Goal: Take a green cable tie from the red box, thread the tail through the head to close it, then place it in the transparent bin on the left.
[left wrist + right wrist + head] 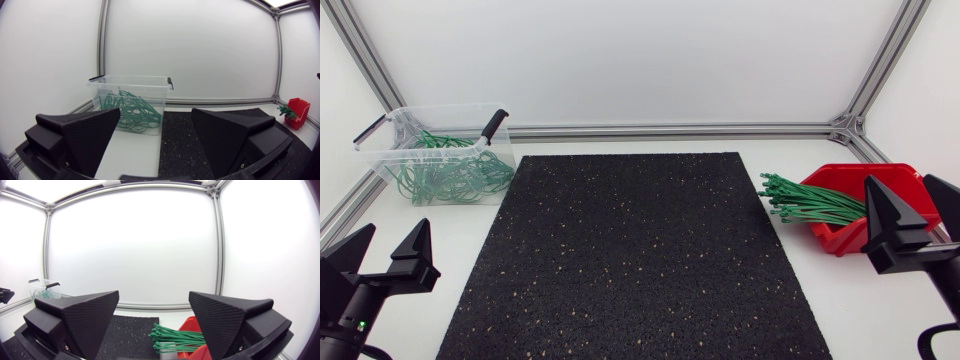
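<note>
Now both arms sit low at the near side of the white table. The left gripper is just beside the left edge of the black speckled rubber mat. Its two fingers are spread wide, and nothing is between them. The right gripper is up over the near end of the red plastic box. Its fingers are spread wide too, and they hold nothing.

A bunch of straight green cable ties lies in the red plastic box at the right side of the table. Their head ends stick out over the rim, toward the mat. From the right wrist, the bunch shows just ahead of the right gripper and a little under it.

The see-through plastic bin with black handles stands at the far left, near the mat's far left corner. A tangle of looped green cable ties rests on its floor. From the left wrist, the bin stands ahead of the left gripper, well apart from it.
</note>
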